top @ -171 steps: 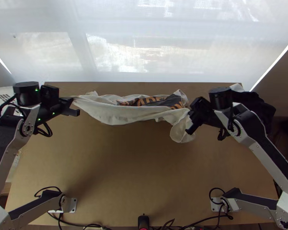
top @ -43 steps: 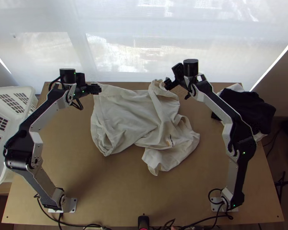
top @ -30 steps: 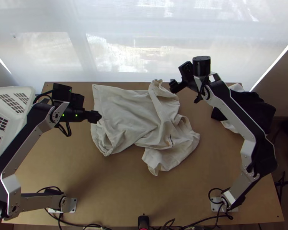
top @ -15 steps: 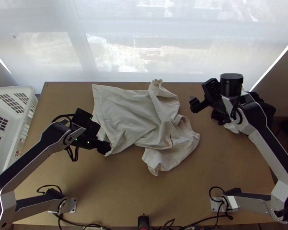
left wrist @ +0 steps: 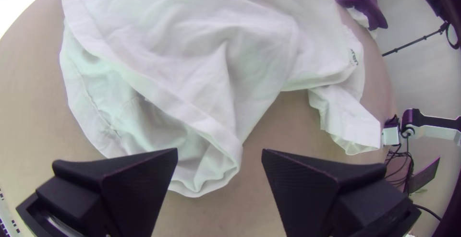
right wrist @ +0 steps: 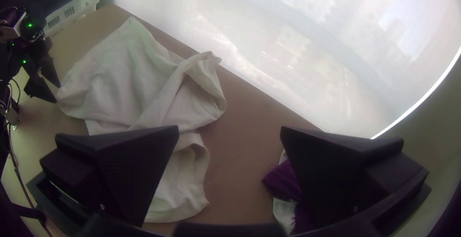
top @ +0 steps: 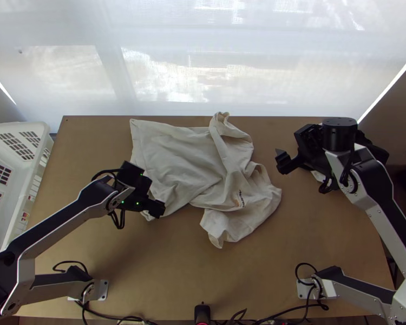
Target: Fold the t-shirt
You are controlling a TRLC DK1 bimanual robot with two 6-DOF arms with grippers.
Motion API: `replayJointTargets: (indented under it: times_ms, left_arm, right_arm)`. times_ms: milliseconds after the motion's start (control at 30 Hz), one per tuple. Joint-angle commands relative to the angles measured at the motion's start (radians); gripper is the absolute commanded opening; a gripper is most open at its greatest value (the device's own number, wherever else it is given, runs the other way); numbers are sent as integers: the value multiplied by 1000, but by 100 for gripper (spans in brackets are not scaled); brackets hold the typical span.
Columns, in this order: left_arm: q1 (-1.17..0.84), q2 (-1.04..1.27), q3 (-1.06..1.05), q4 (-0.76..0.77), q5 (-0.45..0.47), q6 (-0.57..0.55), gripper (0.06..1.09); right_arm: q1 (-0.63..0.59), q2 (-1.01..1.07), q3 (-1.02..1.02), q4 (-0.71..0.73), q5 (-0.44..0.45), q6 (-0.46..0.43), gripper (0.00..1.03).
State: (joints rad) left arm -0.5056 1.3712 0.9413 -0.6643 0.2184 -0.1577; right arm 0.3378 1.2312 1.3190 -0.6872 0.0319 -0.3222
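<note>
White basket [top: 20, 168] L side of tbl [top: 176, 271], dark cloth [top: 377, 151] R side, pale screen [top: 203, 65] behind.

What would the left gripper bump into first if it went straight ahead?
Probably the crumpled corner of the white t-shirt. The left gripper is open and seems to point at it. The gripper is a little above the table, so it might touch the table beside the corner instead.

Basket [top: 19, 128] cut off; dk. cloth [top: 377, 147] pt. hidden.

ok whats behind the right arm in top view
Dark cloth and a bit of white cloth show past the arm; it covers the rest, so their full shape is hidden.
</note>
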Motion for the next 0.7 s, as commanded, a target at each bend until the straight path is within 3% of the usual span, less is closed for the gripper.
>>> replayJointTargets:
  times_ms: [0,233,267,333,667]
  left_arm:
    - [-28,91,-22,80,-17,-9,75]
    - [-1,123,-24,146,-11,27,19]
    - [9,121,-22,154,-10,35,15]
    - [38,114,-6,158,-7,53,9]
    - [234,86,148,120,4,138,9]
  right_arm:
    - [-2,-47,-41,-20,-1,-2,98]
    - [0,-56,-56,-29,-1,-2,98]
    - [0,-55,-58,-31,-1,-2,98]
    - [7,-50,-55,-35,-1,-2,98]
    - [148,-7,-47,-100,-38,-23,98]
